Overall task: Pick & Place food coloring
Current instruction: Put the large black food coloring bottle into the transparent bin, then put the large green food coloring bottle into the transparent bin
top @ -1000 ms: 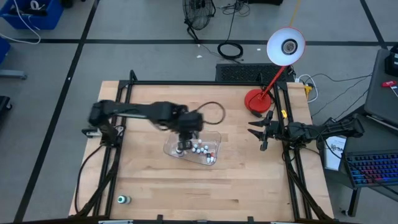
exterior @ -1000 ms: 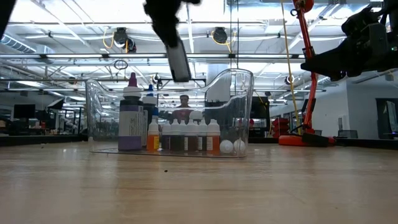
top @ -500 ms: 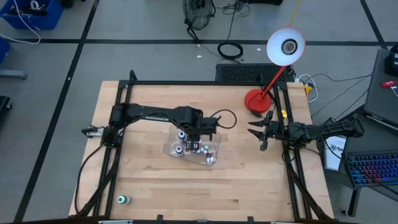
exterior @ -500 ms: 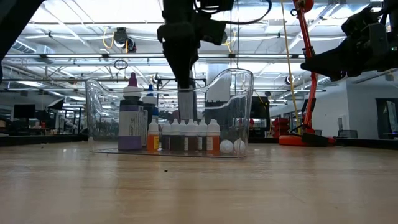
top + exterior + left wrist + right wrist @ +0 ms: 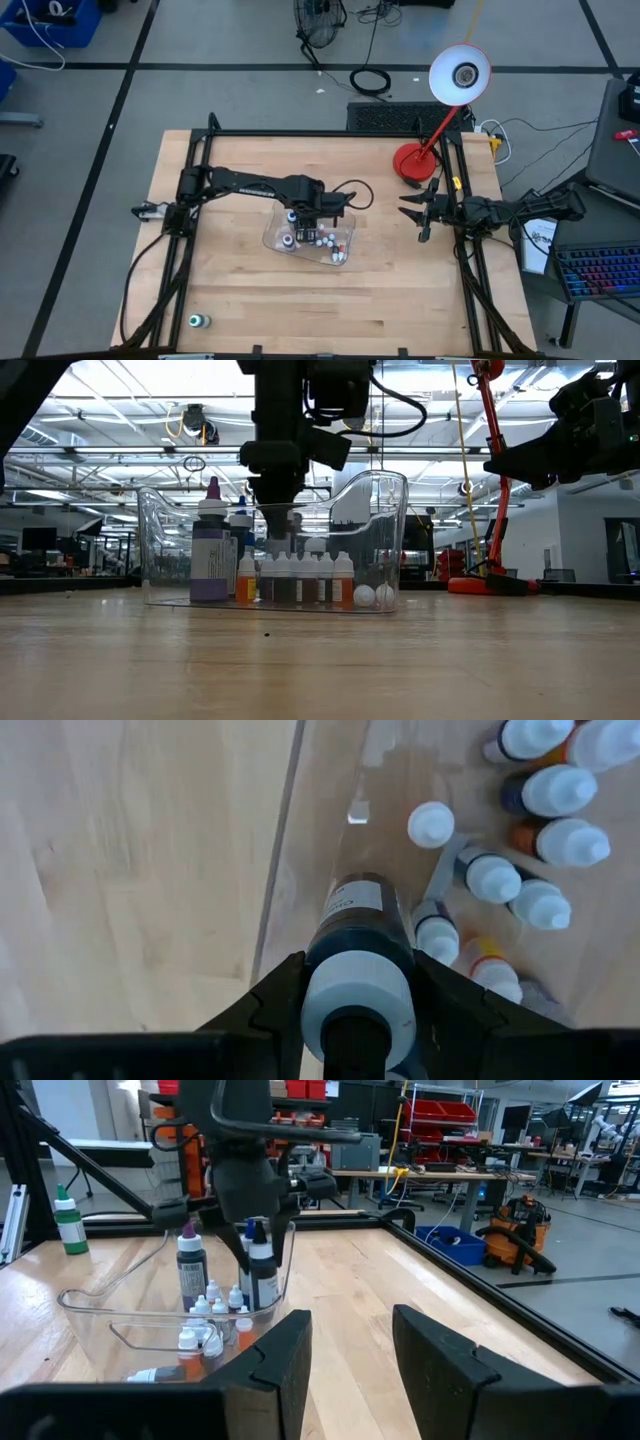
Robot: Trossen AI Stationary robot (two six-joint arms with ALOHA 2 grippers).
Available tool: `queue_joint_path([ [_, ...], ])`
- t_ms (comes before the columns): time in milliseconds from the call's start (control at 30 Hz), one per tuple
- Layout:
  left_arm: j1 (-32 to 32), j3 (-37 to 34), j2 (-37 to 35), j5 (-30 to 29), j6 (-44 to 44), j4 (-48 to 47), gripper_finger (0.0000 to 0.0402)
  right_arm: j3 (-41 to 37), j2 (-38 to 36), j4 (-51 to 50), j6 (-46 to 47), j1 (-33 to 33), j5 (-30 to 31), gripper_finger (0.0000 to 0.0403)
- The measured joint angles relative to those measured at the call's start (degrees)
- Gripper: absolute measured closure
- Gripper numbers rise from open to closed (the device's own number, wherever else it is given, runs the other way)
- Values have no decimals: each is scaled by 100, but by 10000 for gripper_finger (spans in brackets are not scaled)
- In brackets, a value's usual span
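While my left gripper [image 5: 358,1010] hangs over the clear tray [image 5: 345,222] near the middle of the counter [image 5: 250,300], its fingers [image 5: 275,1000] are clamped on a dark bottle with a pale cap [image 5: 360,945], held upright just inside one tray wall. Below it, the tiny food coloring bottles [image 5: 545,830] lie and stand clustered on the tray floor, white caps over orange, dark and blue bodies. In the low view, a row of them [image 5: 300,578] stands side by side at the tray's middle, with a taller purple bottle [image 5: 209,550] beside them. One green-topped bottle [image 5: 197,321] stands alone near the counter's front-left corner, well apart from the tray. My right gripper [image 5: 408,211] waits at the counter's right edge, raised, fingers [image 5: 285,1355] apart and holding nothing. A red lamp [image 5: 412,162] stands on the counter just behind that arm.
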Motion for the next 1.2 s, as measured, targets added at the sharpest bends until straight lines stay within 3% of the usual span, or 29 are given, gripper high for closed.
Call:
queue_joint_path([
  [267,5,-54,-4,87,-133,186,254,1,0,0,0,0,0,273],
  [533,-10,-54,-7,-234,-284,261,128,1,0,0,0,0,0,273],
  [833,-118,922,-86,-336,-822,-294,70,-1,2,0,0,0,0,273],
  [1033,-711,1687,-383,-176,-1581,-1913,70,-1,4,7,0,0,0,273],
  [1200,-1656,1145,-944,667,-2614,-2026,79,1,33,25,0,1,2,273],
])
